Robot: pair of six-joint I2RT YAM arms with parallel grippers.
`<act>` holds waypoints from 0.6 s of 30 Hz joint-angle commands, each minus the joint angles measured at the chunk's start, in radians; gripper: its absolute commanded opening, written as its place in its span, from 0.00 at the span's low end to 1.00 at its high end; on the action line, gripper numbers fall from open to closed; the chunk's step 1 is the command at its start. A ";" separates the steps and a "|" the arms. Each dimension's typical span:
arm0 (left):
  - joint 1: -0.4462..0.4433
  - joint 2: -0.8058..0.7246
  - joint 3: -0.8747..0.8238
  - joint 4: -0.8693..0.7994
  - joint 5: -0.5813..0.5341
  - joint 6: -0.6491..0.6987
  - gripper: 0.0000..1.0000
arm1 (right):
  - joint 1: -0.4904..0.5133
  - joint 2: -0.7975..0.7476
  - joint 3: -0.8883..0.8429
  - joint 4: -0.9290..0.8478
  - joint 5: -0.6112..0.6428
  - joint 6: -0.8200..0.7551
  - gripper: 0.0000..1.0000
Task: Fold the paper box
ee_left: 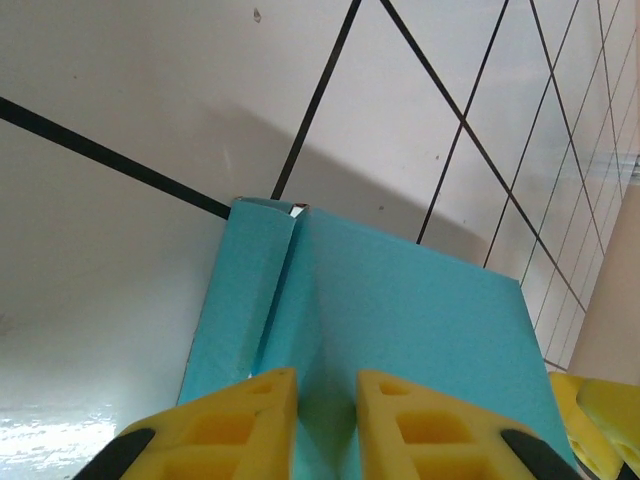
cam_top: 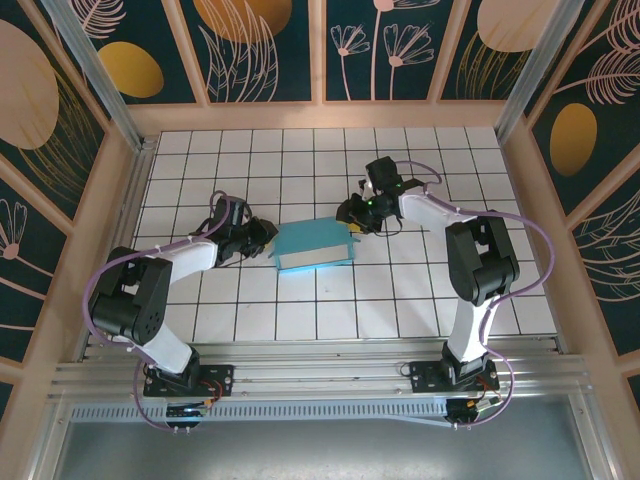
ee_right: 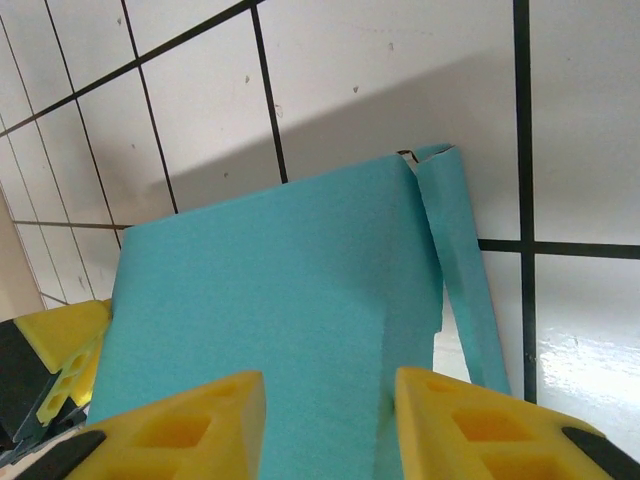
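Since made of thin creased card, treat the partly folded teal rectangular paper box [cam_top: 313, 246] as light, springy at its folds and easily dented; expect it to skid on the white tiled table [cam_top: 420, 290]. Lies mid-table, between the two arms. Best taken at the short ends, close to a crease, pinching lightly rather than squeezing a panel.

From above: black left gripper [cam_top: 262, 235] at the box's left end, black right gripper [cam_top: 356, 218] at its far right corner, finger gaps unreadable.

Left wrist view: yellow left fingers [ee_left: 250, 420] narrowly apart over a shaded crease; cannot tell whether pinching. Shows too a folded-over strip [ee_left: 245, 290] along one edge.

Right wrist view: yellow right fingers [ee_right: 190, 430] well apart over the flat face, clamping nothing.
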 commanded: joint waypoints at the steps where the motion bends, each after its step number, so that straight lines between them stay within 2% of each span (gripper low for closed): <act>1: -0.005 -0.010 -0.009 -0.004 -0.006 -0.010 0.22 | 0.009 -0.043 0.010 0.002 0.022 0.001 0.41; 10: -0.005 -0.076 0.042 -0.124 -0.094 0.049 0.30 | 0.001 -0.120 0.032 -0.026 0.096 -0.005 0.47; 13: -0.007 -0.091 0.028 -0.128 -0.098 0.044 0.36 | 0.001 -0.144 0.010 -0.024 0.095 -0.004 0.49; 18: -0.032 -0.098 0.014 -0.118 -0.102 0.034 0.37 | 0.004 -0.155 -0.028 -0.033 0.068 -0.007 0.51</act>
